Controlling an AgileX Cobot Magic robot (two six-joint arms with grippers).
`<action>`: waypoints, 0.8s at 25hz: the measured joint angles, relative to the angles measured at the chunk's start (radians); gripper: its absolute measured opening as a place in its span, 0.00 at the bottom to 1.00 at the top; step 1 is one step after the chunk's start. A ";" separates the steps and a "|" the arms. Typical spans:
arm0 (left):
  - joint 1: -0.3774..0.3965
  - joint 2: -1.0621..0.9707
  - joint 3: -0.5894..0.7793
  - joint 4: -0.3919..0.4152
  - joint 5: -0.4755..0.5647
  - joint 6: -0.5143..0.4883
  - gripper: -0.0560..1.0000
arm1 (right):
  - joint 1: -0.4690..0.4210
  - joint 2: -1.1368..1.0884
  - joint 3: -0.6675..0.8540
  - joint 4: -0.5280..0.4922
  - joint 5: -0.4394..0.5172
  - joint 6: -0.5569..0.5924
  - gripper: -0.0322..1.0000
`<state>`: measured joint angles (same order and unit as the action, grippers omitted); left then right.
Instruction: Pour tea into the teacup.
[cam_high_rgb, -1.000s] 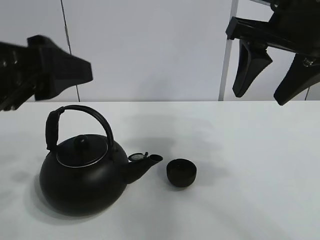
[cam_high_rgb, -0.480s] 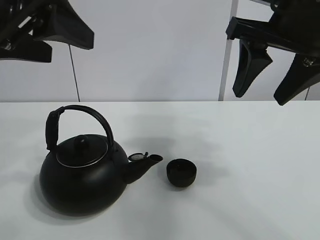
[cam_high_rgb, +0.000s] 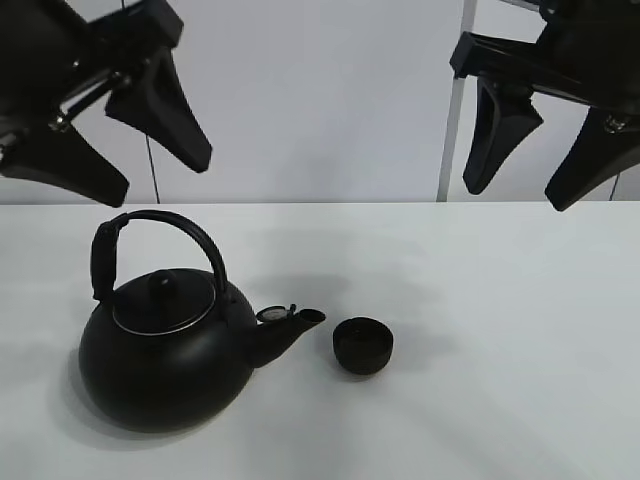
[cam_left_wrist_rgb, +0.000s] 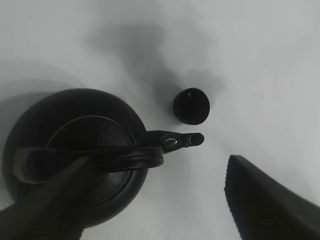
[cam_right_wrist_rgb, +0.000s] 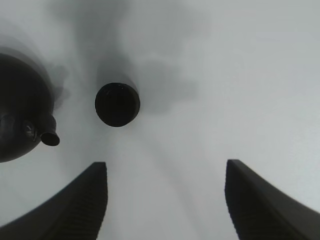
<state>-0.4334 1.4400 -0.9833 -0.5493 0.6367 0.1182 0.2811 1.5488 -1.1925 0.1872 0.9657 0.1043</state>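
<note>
While the left gripper (cam_high_rgb: 120, 150) hangs at upper left of the frame, jaws spread wide and empty, it has dipped slightly and turned more fingers-down over the last second; a second ago it sat a little higher and nearer the left edge. Directly beneath it stands the kettle (cam_high_rgb: 165, 355), arched handle (cam_high_rgb: 160, 225) upright, spout (cam_high_rgb: 290, 325) pointing right. Just beside the spout tip, apart from it, sits the teacup (cam_high_rgb: 362, 345), low centre; whether anything is in it I cannot tell. Right gripper (cam_high_rgb: 545, 150), upper right, unchanged, jaws apart, empty. Reading: left arm lining up for the handle; pouring not begun.
</note>
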 joint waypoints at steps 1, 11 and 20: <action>0.000 0.037 -0.027 0.001 0.025 -0.015 0.55 | 0.000 0.000 0.000 0.000 0.000 0.000 0.48; 0.000 0.141 -0.203 0.011 0.150 -0.052 0.55 | 0.000 0.000 0.000 0.003 -0.006 0.000 0.48; 0.000 0.141 -0.209 0.011 0.157 -0.053 0.55 | 0.000 0.000 0.000 0.003 -0.008 0.000 0.48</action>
<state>-0.4334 1.5807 -1.1926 -0.5378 0.7935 0.0655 0.2811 1.5488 -1.1925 0.1902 0.9580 0.1043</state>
